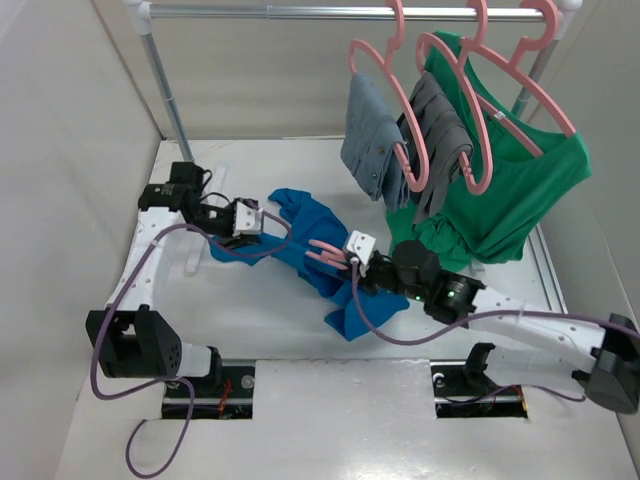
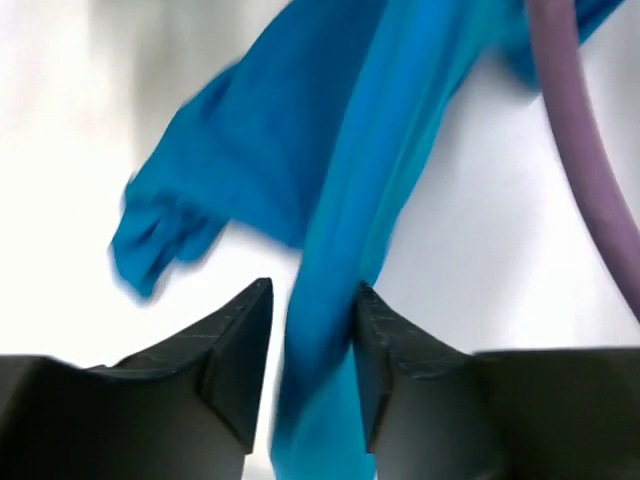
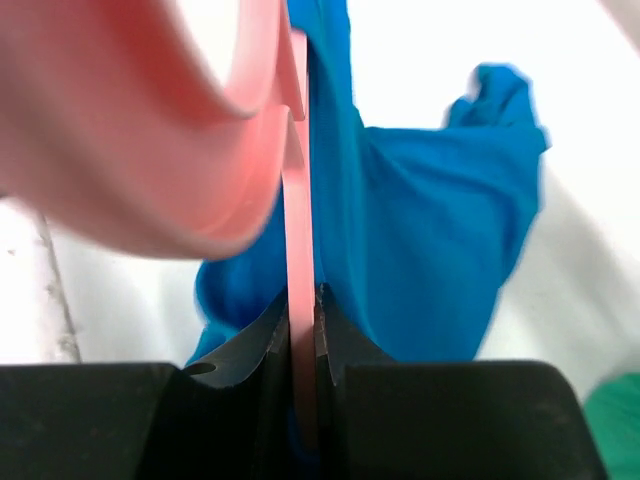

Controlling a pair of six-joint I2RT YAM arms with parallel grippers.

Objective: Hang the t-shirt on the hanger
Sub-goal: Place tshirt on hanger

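Observation:
The royal-blue t-shirt (image 1: 312, 232) lies crumpled on the white table, between the two arms. My left gripper (image 1: 267, 226) is at its left end. In the left wrist view its jaws (image 2: 314, 285) stand apart around a hanging fold of the t-shirt (image 2: 300, 130); the fold touches the right finger and a gap shows at the left finger. My right gripper (image 1: 343, 262) is shut on the pink hanger (image 1: 322, 251), which lies on and partly under the shirt. In the right wrist view the gripper (image 3: 303, 295) clamps a thin bar of the hanger (image 3: 200, 150), with blue cloth (image 3: 430, 220) behind.
A metal rail (image 1: 350, 12) at the back holds pink hangers with grey garments (image 1: 372, 135) and a green shirt (image 1: 515, 190), close behind my right arm. A purple cable (image 2: 580, 150) crosses the left wrist view. White walls stand on the left and right sides.

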